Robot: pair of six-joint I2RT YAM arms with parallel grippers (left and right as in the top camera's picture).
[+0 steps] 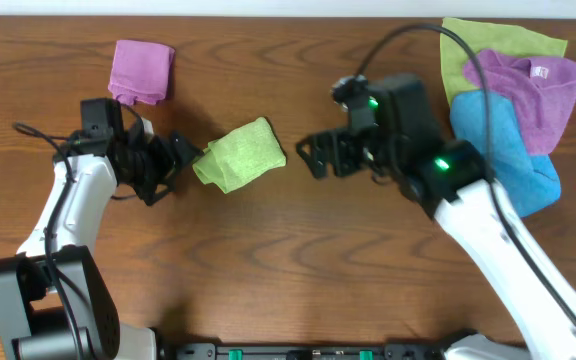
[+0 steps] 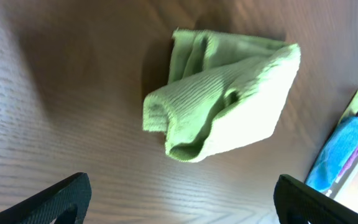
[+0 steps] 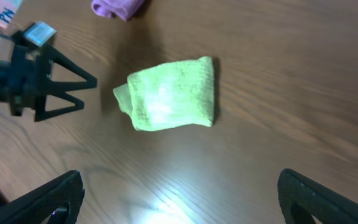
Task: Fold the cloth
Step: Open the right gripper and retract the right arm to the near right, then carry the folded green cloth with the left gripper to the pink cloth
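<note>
Overhead: cloth (image 1: 240, 155) sits mid-bench (image 1: 268, 260) as a small, lumpy folded bundle. Left pincer (image 1: 190, 155) is just beside the cloth's left edge; can't tell from here whether it touches. Right pincer (image 1: 306, 158) is near the cloth's right edge, with a clear gap. A purple cloth (image 1: 141, 70) lies up and left of the cloth, well apart. A pile of spare cloths (image 1: 508, 100) lies far right of the cloth.

Left wrist: left pincer is spread wide and holds nothing. The cloth (image 2: 222, 118) lies ahead of the tips, off them. Stacked layers show, with a rolled, open end at the side nearest the camera. The top layer is skewed, not square to the one under it.

Right wrist: right pincer is spread too, also empty. The cloth (image 3: 173, 93) is flat on the bench ahead of it, and a small flap sticks out on the side facing the left pincer. That pincer shows here with its fingers apart, short of the flap.

Read: folding looks essentially done. Next is backing the right arm off while the left pincer goes to the cloth's left edge to grip it. If it needs tidying, the left pincer should pinch that flap and tuck it in while the right stays clear.
</note>
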